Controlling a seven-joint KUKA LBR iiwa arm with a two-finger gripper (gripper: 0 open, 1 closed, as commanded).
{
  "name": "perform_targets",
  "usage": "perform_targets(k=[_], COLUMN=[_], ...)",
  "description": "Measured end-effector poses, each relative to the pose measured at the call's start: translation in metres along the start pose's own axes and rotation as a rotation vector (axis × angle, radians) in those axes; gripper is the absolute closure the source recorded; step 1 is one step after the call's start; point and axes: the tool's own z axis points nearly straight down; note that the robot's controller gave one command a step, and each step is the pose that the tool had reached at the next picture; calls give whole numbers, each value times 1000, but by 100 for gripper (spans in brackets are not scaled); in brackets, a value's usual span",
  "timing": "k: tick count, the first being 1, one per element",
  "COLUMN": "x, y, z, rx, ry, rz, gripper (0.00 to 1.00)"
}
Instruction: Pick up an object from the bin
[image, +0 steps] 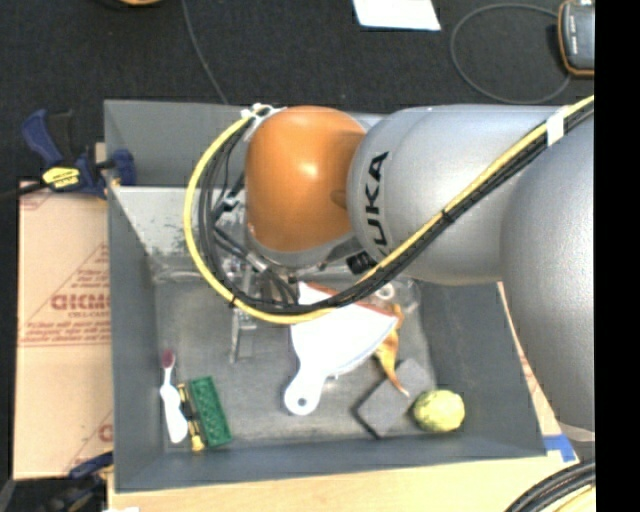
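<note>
The hand (243, 318), half hidden under the orange cover (300, 175) so its opening cannot be told, hangs in the bin (132, 350) just beside a white paddle (335, 345), probably light, stiff, slick and flat, best gripped across its handle.

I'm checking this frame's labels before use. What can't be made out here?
All in the camera view:
- The gripper: mostly under the orange cover; open or shut unclear.
- The white paddle: top hidden by the arm.
- The orange thing: mostly under the paddle; kind unclear.
- The bin: right side covered by the arm.
</note>
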Motion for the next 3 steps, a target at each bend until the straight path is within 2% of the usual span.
perform_targets(k=[1, 2, 3], x=[-2, 37, 52], y=[-1, 18, -124], z=[-4, 114, 76], rx=[-1, 1, 0], ry=[-8, -11, -9], rz=[4, -668, -630], gripper=[0, 0, 0])
